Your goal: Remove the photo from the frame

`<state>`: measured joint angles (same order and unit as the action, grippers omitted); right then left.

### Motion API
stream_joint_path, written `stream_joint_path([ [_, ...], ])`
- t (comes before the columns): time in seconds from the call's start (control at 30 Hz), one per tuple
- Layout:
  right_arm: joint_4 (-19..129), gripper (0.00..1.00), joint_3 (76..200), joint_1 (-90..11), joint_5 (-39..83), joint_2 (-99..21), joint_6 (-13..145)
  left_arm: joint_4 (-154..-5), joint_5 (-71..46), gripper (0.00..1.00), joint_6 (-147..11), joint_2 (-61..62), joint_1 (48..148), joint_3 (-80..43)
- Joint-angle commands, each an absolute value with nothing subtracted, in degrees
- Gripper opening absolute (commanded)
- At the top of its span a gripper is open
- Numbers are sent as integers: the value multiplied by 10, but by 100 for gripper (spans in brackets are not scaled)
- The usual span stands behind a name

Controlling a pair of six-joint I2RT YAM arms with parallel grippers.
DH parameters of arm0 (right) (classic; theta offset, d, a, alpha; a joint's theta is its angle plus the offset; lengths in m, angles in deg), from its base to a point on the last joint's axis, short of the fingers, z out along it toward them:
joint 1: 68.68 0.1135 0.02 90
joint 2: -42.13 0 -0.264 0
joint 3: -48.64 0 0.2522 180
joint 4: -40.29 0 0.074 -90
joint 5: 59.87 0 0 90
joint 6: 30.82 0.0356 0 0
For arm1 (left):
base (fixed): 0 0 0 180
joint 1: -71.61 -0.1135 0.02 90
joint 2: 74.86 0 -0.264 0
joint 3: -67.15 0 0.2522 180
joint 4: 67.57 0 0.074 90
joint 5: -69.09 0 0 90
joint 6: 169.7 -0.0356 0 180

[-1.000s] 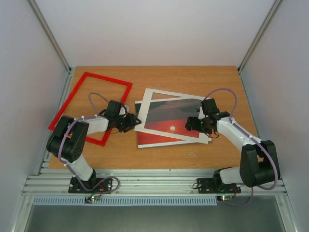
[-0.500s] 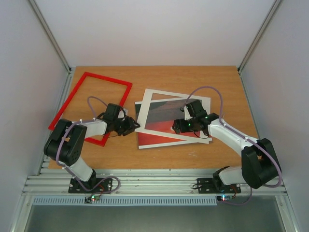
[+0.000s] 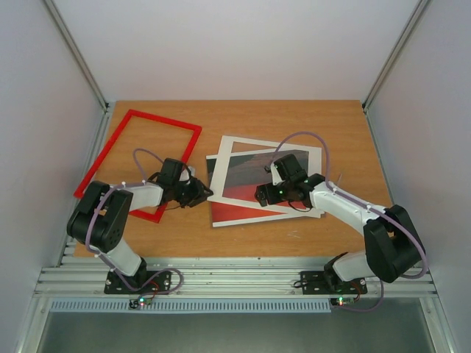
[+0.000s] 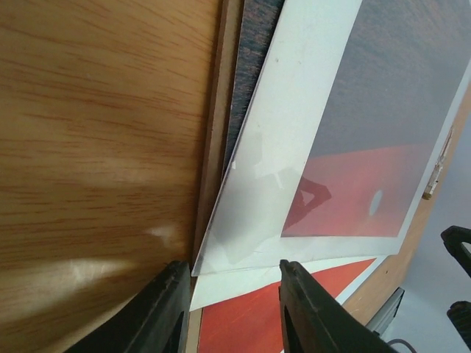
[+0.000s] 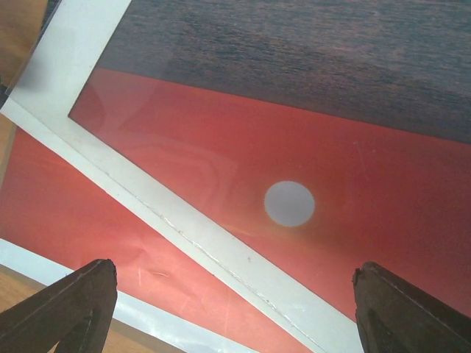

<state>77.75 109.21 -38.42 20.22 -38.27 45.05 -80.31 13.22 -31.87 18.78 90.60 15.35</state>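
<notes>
The thin red frame (image 3: 165, 120) lies empty at the table's left. The photo (image 3: 235, 213), a red sunset print, lies at the centre under a skewed white mat with a pane (image 3: 243, 141). Its white sun (image 5: 289, 204) shows through the pane, and its red lower part (image 5: 66, 213) sticks out below the mat. My left gripper (image 3: 200, 193) is open at the stack's left corner, and its fingers (image 4: 165, 312) straddle the corner of the mat (image 4: 294, 132) and the photo (image 4: 250, 323). My right gripper (image 3: 259, 195) is open and empty over the pane, its fingers (image 5: 70, 309) wide apart.
A brown backing board edge (image 4: 219, 110) shows under the stack's left side. The wooden table (image 3: 294, 118) is walled by white panels at left, right and back. A metal rail (image 3: 235, 279) runs along the near edge by the arm bases.
My right gripper has moved left across the mat, from its right edge to over the pane. My left gripper has shifted slightly at the stack's left corner. The stack and the frame have stayed put.
</notes>
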Motion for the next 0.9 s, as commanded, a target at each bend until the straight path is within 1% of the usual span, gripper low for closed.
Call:
stream_joint_path([
  [0.0, 759, 88, 1110, -373, 213, -391, 439, -774, 148, 34, -313, 170, 906, 161],
  [0.23, 748, 88, 1109, -361, 209, -396, 429, -762, 157, 34, -307, 172, 906, 163],
  [0.3, 740, 92, 1109, -354, 205, -399, 420, -756, 161, 33, -304, 176, 906, 164],
  [0.37, 726, 93, 1109, -344, 202, -403, 408, -749, 166, 33, -300, 182, 907, 164],
  [0.43, 712, 98, 1110, -330, 203, -409, 387, -739, 170, 30, -296, 187, 906, 166],
  [0.5, 697, 98, 1112, -313, 207, -420, 365, -733, 172, 29, -291, 189, 907, 167],
  [0.53, 688, 99, 1113, -300, 214, -425, 354, -731, 173, 28, -290, 190, 907, 167],
  [0.7, 650, 99, 1118, -247, 278, -452, 293, -722, 176, 27, -284, 194, 907, 166],
  [0.87, 608, 98, 1125, -188, 371, -493, 219, -711, 181, 27, -279, 202, 908, 165],
])
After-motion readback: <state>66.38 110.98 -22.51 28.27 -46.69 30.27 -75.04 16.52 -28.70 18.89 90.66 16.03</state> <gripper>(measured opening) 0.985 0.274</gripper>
